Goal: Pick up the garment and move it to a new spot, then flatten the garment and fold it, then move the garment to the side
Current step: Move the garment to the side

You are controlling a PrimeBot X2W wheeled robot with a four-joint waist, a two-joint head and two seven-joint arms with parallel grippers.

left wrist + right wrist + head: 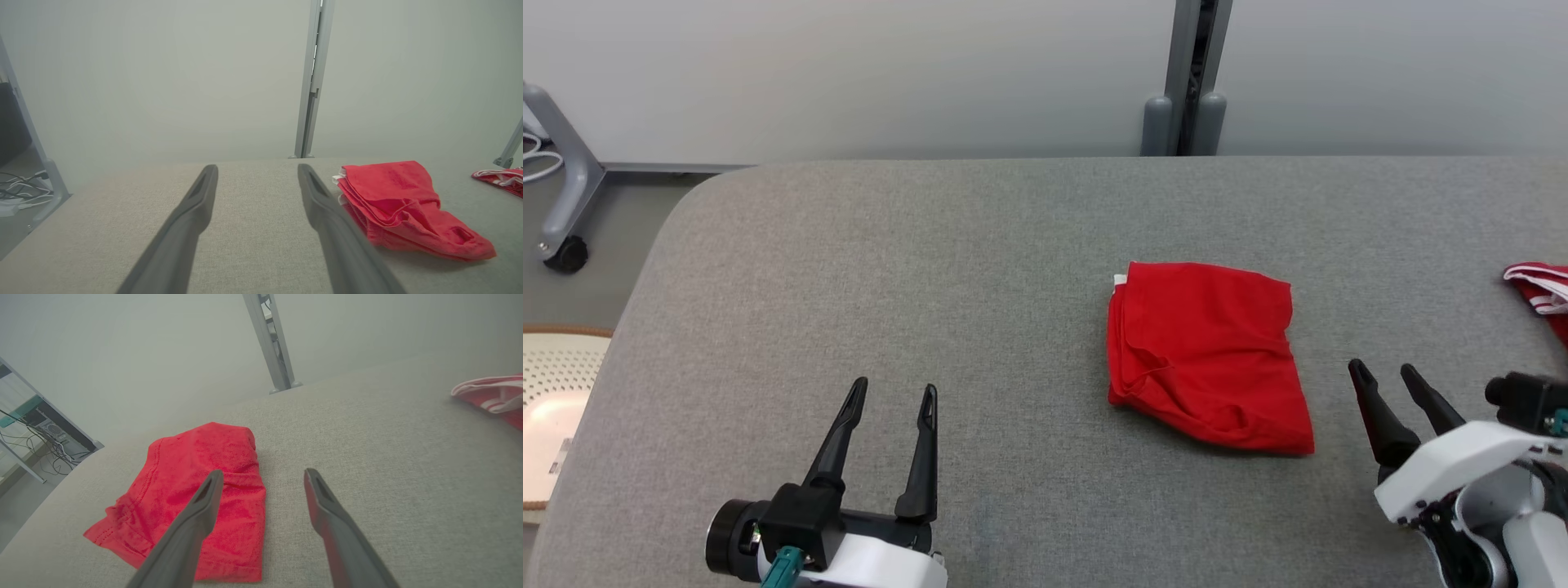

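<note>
Nearest the robot, the left gripper [894,386] hovers over the bare grey table [931,245] at the lower left. Its two dark fingers are spread with a clear gap between them and have hold of nothing. At the lower right the right gripper [1380,367] is likewise parted and empty, its tips near the garment's near right corner but apart from it in the head view. The garment [1209,351], plain red, lies folded into a rough square right of the table's centre, between the two grippers and closer to the right one. Its layered edges face left and its near edge is rumpled. A small white scrap [1120,281] peeks out at its far left corner, too small to show any writing. Further right, at the table's edge, lies a second red cloth with white stripes [1543,294], well apart from the folded one. Beyond the table's far edge a grey post [1188,82] stands against a pale wall.
</note>
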